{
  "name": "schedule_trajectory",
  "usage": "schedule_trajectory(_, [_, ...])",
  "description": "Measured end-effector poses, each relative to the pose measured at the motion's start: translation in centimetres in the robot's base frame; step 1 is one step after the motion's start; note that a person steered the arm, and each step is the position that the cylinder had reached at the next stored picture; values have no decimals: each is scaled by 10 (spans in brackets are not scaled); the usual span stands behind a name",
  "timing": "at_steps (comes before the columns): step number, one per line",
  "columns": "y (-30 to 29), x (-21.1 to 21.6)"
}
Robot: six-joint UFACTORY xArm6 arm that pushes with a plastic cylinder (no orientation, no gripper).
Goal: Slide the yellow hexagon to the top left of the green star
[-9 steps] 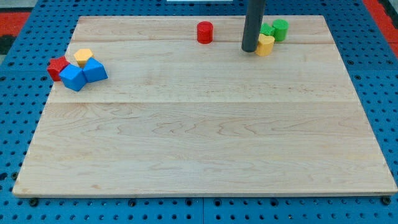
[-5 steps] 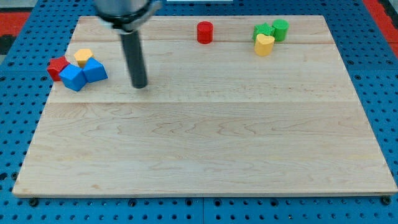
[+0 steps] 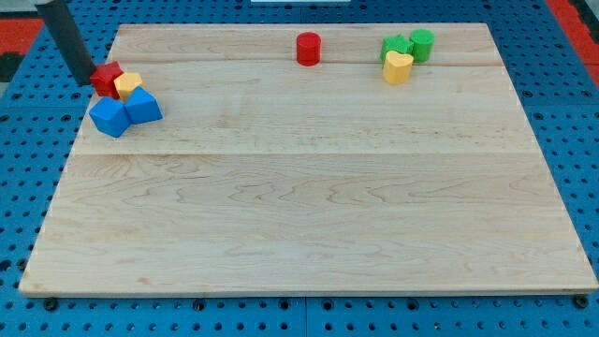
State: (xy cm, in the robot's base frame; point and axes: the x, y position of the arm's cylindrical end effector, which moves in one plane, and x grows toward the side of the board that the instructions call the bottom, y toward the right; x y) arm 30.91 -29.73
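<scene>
Two clusters sit well apart: yellow hexagon (image 3: 128, 85) at the frame's upper left, green star (image 3: 398, 46) at upper right. My tip (image 3: 84, 81), a bare rod gripping nothing, touches the red block (image 3: 108, 77) beside the hexagon. Nearly all travel remains.

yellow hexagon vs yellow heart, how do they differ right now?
The yellow hexagon sits at the view's left, packed against the red block and blue blocks; the yellow heart sits at the view's top right, against the green star. My tip is beside the hexagon's cluster, far from the heart. Both are yellow.
</scene>
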Motion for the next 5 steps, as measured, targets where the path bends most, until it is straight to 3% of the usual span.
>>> schedule_trajectory(1, [25, 13])
schedule_trajectory(2, [54, 70])
schedule_trajectory(3, [76, 95])
schedule_trajectory(4, [70, 50])
schedule_trajectory(5, [74, 36])
